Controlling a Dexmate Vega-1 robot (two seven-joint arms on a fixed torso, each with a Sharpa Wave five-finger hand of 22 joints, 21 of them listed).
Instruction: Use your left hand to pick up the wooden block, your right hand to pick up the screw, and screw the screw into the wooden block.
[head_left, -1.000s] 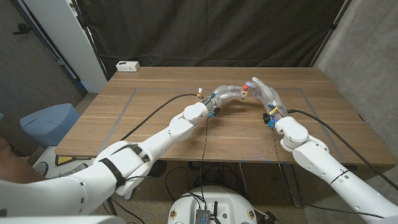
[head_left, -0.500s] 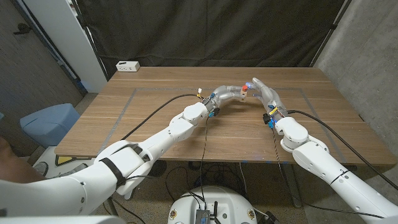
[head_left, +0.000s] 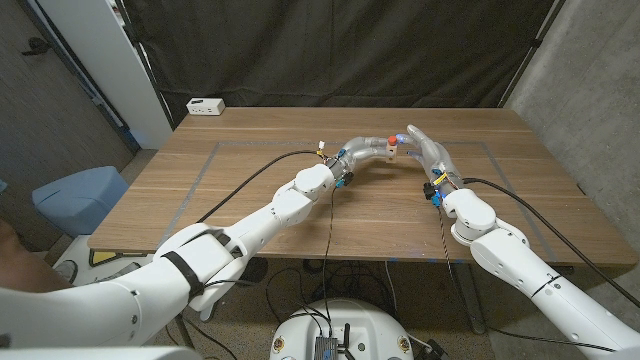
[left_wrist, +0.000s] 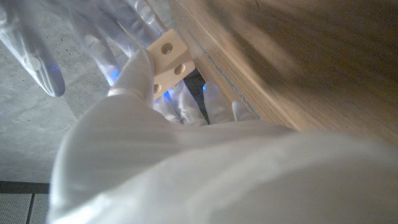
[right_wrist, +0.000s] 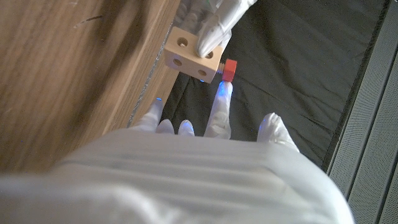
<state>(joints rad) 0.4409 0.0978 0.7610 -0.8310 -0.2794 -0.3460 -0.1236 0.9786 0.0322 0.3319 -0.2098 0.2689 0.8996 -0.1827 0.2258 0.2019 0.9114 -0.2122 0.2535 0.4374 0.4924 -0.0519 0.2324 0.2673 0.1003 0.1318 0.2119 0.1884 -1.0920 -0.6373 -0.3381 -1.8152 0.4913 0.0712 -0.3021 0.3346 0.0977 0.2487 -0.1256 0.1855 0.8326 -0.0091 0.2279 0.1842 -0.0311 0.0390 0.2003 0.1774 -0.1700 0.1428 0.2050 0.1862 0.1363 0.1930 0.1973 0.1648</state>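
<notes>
Above the surface (head_left: 250, 190), our left hand (head_left: 362, 150) grips the wooden block (right_wrist: 191, 56). The red screw (right_wrist: 229, 69) sits in its side, our right hand (head_left: 425, 150) fingertip touching it, grasp unclear. We should turn squarely, block steady.

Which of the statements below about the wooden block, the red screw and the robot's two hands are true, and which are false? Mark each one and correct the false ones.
1. The left hand holds the wooden block up off the table. True.
2. The red screw lies loose on the table, far from the block. False: its red head sits against one face of the block, in the air.
3. The block's visible faces have round holes in them. True.
4. The right hand rests at the table's near edge, away from the left hand. False: it is raised beside the block, with a fingertip right by the screw head.
5. A white box sits at the table's far left corner. True.
</notes>
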